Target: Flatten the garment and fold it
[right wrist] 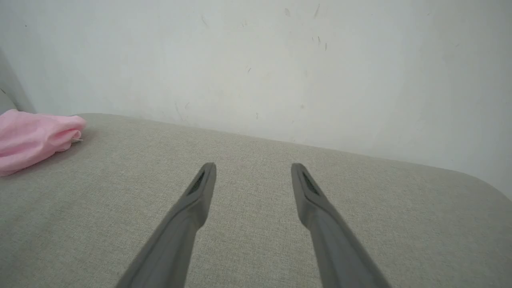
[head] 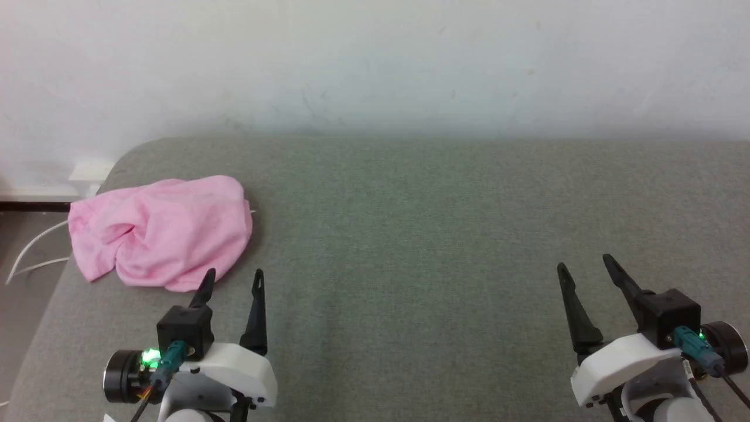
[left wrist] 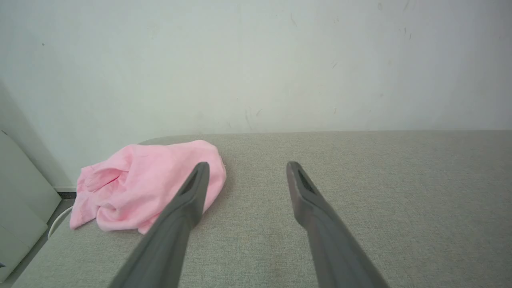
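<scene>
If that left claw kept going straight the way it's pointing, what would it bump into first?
Probably the garment: the left gripper points past its right edge, so the outer finger may brush it. Otherwise, only grey cushion up to the wall.

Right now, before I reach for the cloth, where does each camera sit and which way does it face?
Head view: on the head, looking forward and down at the grey cushion and wall; left gripper and right gripper show, both open.
Left wrist view: on the left wrist, looking along its fingers over the cushion; the garment lies ahead, left.
Right wrist view: on the right wrist, looking along its fingers at cushion and wall.
Shared: all three show the garment.
</scene>
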Robot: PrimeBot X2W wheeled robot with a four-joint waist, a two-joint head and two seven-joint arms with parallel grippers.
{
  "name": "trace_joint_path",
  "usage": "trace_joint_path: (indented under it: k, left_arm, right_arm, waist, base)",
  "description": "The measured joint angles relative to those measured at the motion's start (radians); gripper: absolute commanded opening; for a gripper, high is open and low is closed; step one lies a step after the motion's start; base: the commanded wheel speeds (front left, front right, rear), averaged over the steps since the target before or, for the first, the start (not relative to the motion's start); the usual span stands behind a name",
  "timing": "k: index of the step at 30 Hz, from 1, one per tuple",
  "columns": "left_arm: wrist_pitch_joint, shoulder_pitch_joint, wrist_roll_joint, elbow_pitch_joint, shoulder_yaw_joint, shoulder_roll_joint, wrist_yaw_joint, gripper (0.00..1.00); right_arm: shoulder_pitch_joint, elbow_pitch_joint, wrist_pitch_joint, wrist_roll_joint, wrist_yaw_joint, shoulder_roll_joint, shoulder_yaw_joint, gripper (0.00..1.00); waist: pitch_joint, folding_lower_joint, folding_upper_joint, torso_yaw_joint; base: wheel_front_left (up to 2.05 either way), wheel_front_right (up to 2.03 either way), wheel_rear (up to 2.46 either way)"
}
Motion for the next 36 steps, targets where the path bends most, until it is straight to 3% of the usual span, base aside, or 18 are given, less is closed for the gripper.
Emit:
trace_joint_path:
  k: [36]
  left_arm:
    - [-0.072,-0.004,-0.055,0.026,-0.019,0.003,0.059,1.00]
  right_arm:
    - [-0.001,-0.002,-0.034,0.037,0.000,0.000,0.006,1.00]
  waist:
    - [0.010,0.0000,0.0000,0.242]
  base:
    - [-0.04,-0.04,-0.04]
